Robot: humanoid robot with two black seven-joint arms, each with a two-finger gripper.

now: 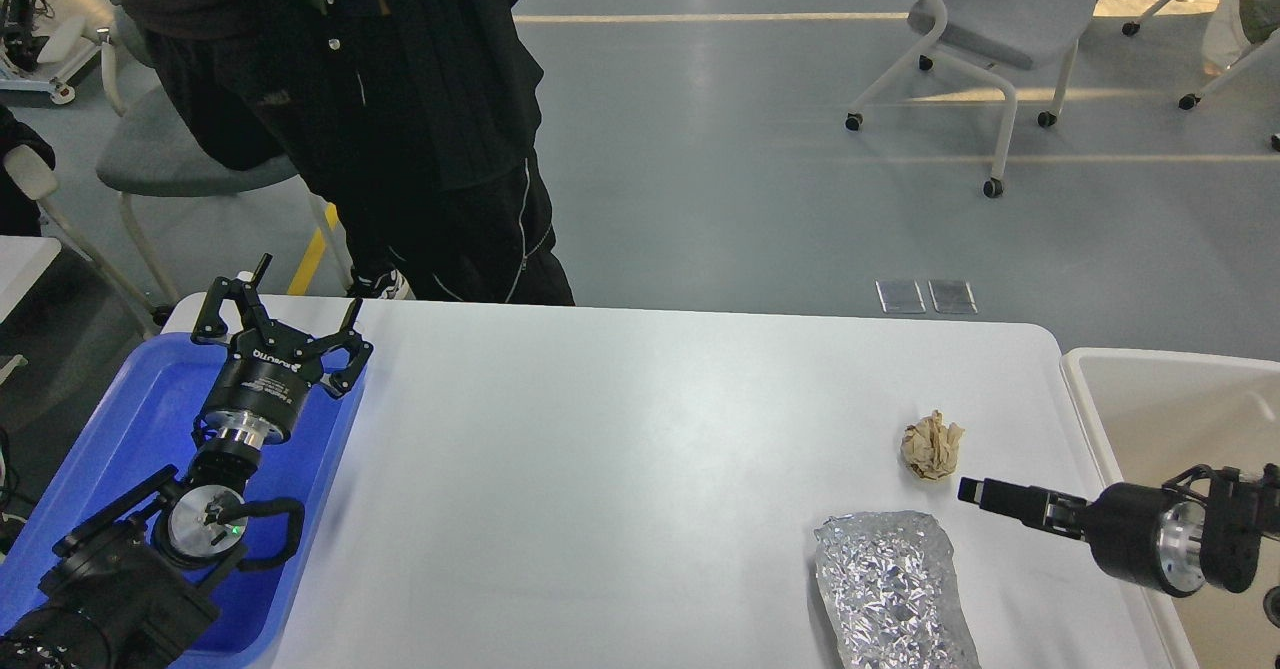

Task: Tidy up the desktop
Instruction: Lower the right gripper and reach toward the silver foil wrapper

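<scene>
The white desktop (620, 469) fills the middle of the head view. A crumpled tan paper ball (932, 446) lies on its right part. A crumpled sheet of aluminium foil (892, 589) lies nearer the front edge, below the ball. My right gripper (975, 492) comes in from the right, low over the table, its tip just right of and below the paper ball; its fingers look pressed together and empty. My left gripper (305, 294) is open and empty over the far end of the blue tray (150, 419).
A beige-white bin (1150, 409) stands at the table's right edge. A person in black (400, 129) stands close behind the table's far left edge. Chairs (1000, 19) stand on the grey floor behind.
</scene>
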